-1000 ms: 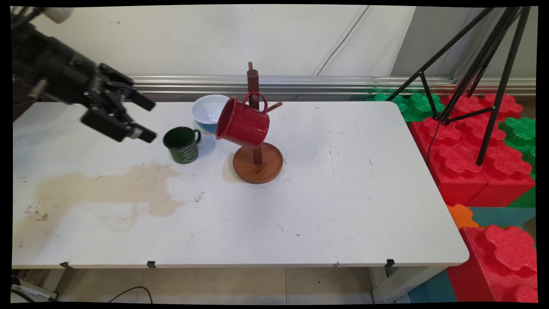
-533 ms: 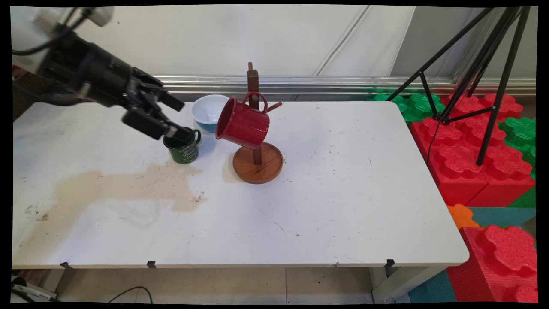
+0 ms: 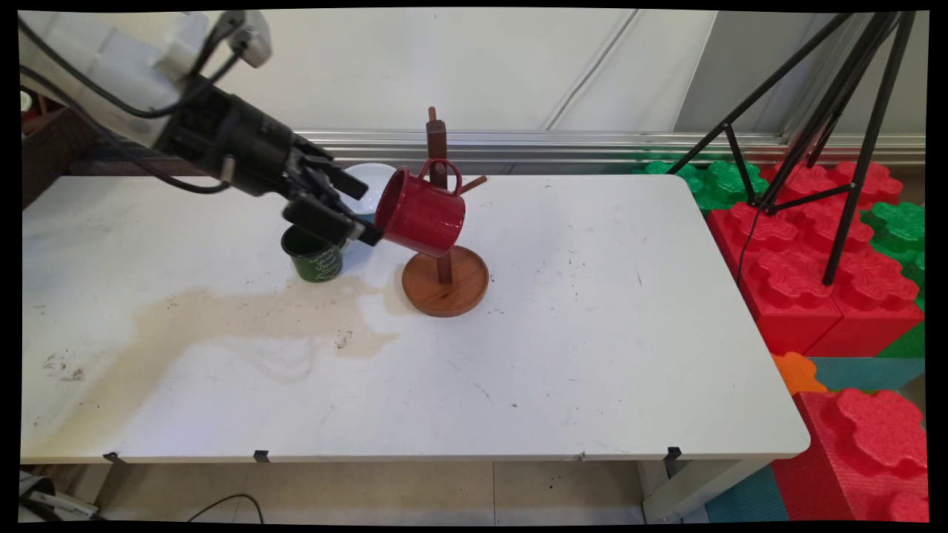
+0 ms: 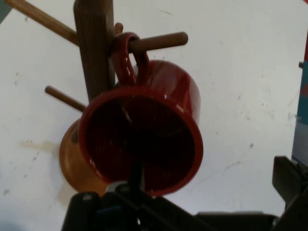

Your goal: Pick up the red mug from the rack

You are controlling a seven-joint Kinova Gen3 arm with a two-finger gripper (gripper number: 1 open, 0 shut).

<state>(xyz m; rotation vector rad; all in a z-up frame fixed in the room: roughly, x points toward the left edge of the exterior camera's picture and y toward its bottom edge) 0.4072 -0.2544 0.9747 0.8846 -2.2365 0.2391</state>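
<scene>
White table (image 3: 592, 333) bearing a wooden mug tree (image 3: 443, 244); a red mug (image 3: 421, 213) hangs from its peg. The gripper (image 3: 363, 211), fingers apart, reaches the mug's mouth, partly hiding the green mug (image 3: 315, 260) and white bowl (image 3: 374, 178) left of the tree.

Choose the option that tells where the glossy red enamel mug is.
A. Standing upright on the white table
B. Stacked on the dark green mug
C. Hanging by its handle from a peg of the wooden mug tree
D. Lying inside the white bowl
C: the glossy red enamel mug hangs tilted, its handle looped over a peg of the wooden mug tree.
</scene>
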